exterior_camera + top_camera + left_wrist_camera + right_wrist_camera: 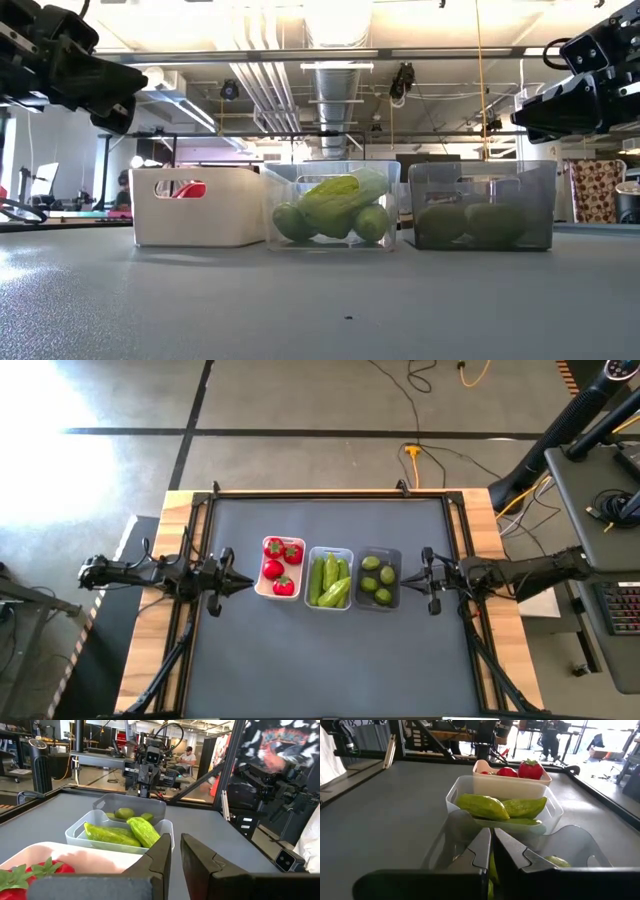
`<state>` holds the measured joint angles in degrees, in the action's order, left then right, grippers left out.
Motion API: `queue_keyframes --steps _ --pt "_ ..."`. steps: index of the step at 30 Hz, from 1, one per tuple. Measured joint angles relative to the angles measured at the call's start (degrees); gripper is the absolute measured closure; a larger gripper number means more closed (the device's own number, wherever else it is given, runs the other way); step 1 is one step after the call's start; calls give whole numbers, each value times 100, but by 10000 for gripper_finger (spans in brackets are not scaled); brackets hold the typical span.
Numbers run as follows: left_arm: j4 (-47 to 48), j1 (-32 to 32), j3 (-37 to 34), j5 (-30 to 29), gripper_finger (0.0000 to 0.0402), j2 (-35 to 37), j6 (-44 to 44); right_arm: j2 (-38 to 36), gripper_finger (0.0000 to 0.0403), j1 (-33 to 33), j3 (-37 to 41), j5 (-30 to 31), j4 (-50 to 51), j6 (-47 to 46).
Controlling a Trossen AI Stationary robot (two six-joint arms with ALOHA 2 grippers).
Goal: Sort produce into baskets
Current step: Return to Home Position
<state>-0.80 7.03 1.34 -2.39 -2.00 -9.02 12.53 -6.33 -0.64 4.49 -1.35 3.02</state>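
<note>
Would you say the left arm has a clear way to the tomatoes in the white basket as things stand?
Probably yes. The left pincer hangs just beside the white basket, whose top is open, and nothing lies between it and the tomatoes. The right pincer waits beyond the grey basket.

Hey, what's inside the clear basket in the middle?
Green cucumbers fill the clear basket, at least three, with one lying tilted over the others. Nothing else shows, but the pile covers the basket's floor, so anything beneath it stays hidden.
</note>
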Motion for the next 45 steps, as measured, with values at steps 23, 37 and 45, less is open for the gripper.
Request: queue_keyframes --steps 23,37,45 --pt "2 0 2 0 374 -7 0 -906 390 24 -9 15 -66 -1" --pt "2 0 2 0 374 -7 1 -898 390 24 -44 6 -46 -1" --pt "2 0 2 0 374 -7 1 -898 390 24 -48 2 -56 -1"
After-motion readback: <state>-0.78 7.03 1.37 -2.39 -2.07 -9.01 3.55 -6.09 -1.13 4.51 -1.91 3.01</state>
